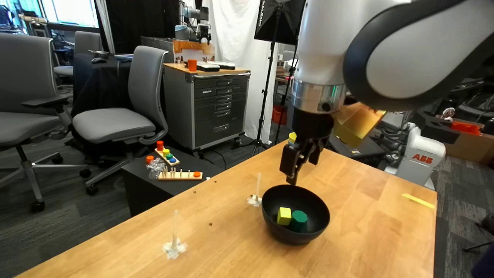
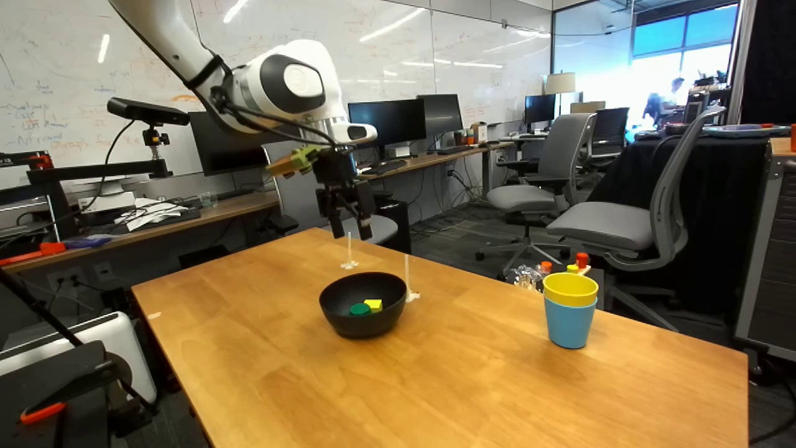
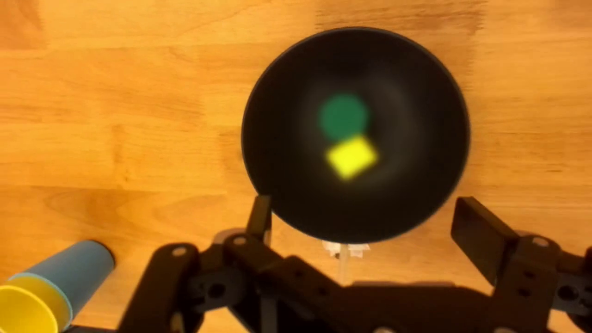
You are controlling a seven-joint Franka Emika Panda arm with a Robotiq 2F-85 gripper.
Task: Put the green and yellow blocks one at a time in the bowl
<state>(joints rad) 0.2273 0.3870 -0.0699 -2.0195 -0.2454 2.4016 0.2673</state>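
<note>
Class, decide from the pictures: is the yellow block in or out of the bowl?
In: all views show the yellow block inside the bowl, beside the green block.

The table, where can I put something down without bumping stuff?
The table has bare wood between the black bowl and the yellow strip, and between the bowl and the stacked cups. It's crowded by the bowl: a thin stick stands beside it, the open pincer hangs above, and the green block and yellow block sit inside.

Bowl [image 3: 425, 138]: wrist view peers down, close!
Drawer cabinet [image 1: 220, 110]: ahead in an exterior view, arm [image 1: 409, 58] looming near!
Whiteboard [image 2: 398, 68]: ahead in an exterior view, arm farther off.
Surface [image 2: 460, 386]: both exterior views look down, sharing it.
</note>
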